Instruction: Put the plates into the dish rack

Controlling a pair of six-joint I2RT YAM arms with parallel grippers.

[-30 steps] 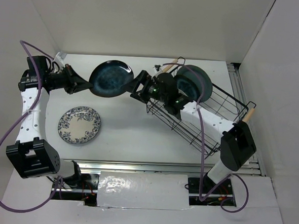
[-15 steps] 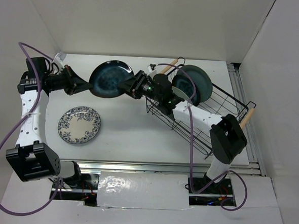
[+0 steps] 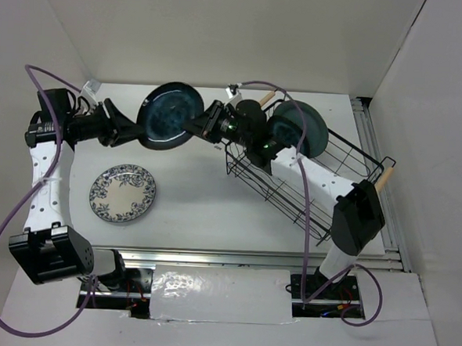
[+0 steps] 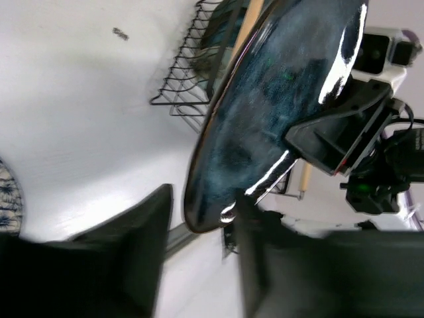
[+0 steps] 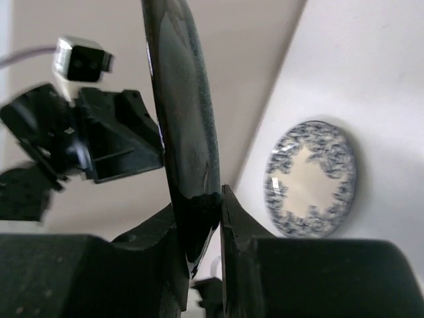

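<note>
The glossy dark navy plate (image 3: 170,116) hangs on edge above the table's back left, between both grippers. My right gripper (image 3: 199,127) is shut on its right rim; in the right wrist view the fingers (image 5: 232,218) pinch the plate (image 5: 182,119). My left gripper (image 3: 131,132) stands open around the opposite rim, and in the left wrist view a gap shows beside the plate (image 4: 265,112). A grey-teal plate (image 3: 300,126) stands in the black wire dish rack (image 3: 324,190) at right. A white plate with blue floral pattern (image 3: 122,192) lies flat at front left.
The rack has wooden rod handles at its back left (image 3: 259,102) and front right (image 3: 384,176). White walls close in the table at the back and right. A purple cable loops over each arm.
My right gripper has reached left and shut on the navy plate's right rim. My left gripper, shut on the plate before, has opened. The plate has shifted slightly toward the back.
</note>
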